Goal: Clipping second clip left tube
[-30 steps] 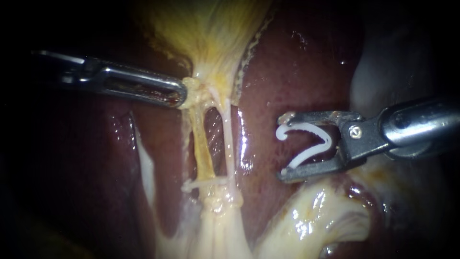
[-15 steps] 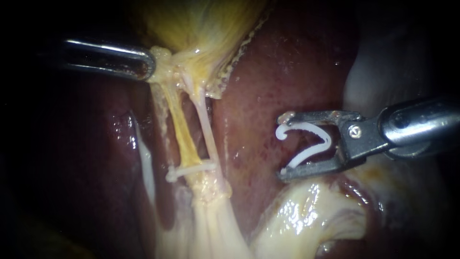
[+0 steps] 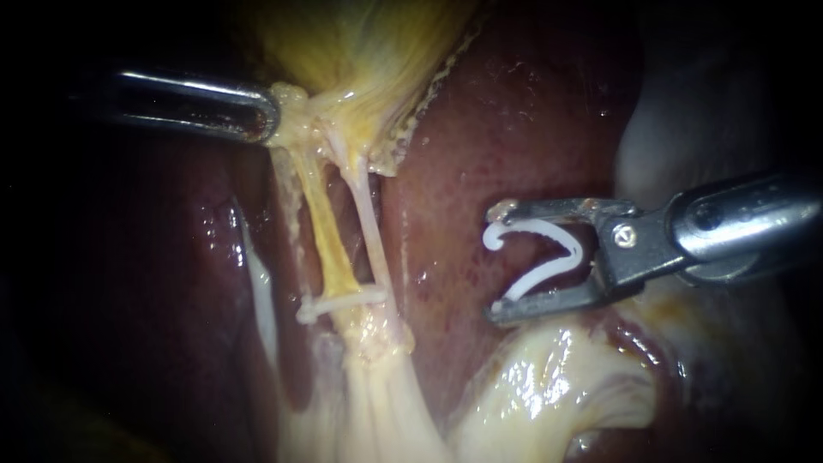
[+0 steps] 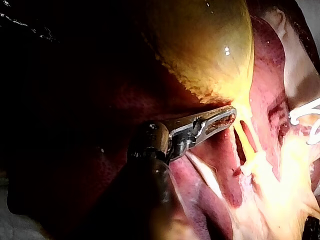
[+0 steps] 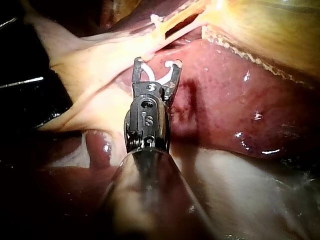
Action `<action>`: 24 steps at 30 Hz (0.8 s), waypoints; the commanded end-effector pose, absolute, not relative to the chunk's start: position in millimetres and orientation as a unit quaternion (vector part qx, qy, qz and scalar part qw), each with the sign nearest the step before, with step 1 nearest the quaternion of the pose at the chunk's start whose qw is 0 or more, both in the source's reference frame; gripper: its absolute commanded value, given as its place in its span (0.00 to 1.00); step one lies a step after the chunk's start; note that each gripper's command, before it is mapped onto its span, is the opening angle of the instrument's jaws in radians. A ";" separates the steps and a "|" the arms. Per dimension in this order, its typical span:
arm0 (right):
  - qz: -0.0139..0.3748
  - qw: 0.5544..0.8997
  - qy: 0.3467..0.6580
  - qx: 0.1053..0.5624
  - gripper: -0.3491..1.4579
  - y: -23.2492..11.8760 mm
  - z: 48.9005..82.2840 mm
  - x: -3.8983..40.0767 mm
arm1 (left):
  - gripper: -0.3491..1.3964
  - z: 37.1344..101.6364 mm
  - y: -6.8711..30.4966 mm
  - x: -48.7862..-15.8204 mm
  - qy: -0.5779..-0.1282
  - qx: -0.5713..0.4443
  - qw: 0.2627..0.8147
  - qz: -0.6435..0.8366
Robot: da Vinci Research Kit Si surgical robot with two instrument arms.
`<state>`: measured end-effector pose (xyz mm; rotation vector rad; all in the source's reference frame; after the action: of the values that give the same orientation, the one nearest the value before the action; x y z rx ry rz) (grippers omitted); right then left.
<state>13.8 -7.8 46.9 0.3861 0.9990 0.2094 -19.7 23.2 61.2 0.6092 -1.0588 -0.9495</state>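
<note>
Endoscope view: the right tool (image 3: 497, 261), spread wide, carries an open white clip (image 3: 542, 257) touching both jaws over the liver (image 3: 514, 129), well apart from the left tube (image 3: 328, 244), which runs taut from the gallbladder (image 3: 369, 51) neck gripped by the closed left tool (image 3: 266, 120) down to an applied clip (image 3: 339, 302).

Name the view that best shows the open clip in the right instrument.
Endoscope view: the open clip shows whole, side-on, between the right instrument's jaws. The right wrist view shows it partly hidden behind those jaws; the left wrist view catches only a glare-washed bit.
</note>
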 end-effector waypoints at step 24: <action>0.180 0.800 0.500 0.279 0.47 -10.5 49.4 19.8 | 0.00 61.7 22.5 -20.4 -0.479 0.278 0.716 -0.425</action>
<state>20.1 -10.6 49.6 0.6047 1.0771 0.3887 -20.4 22.5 61.8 0.6164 -1.0600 -0.9405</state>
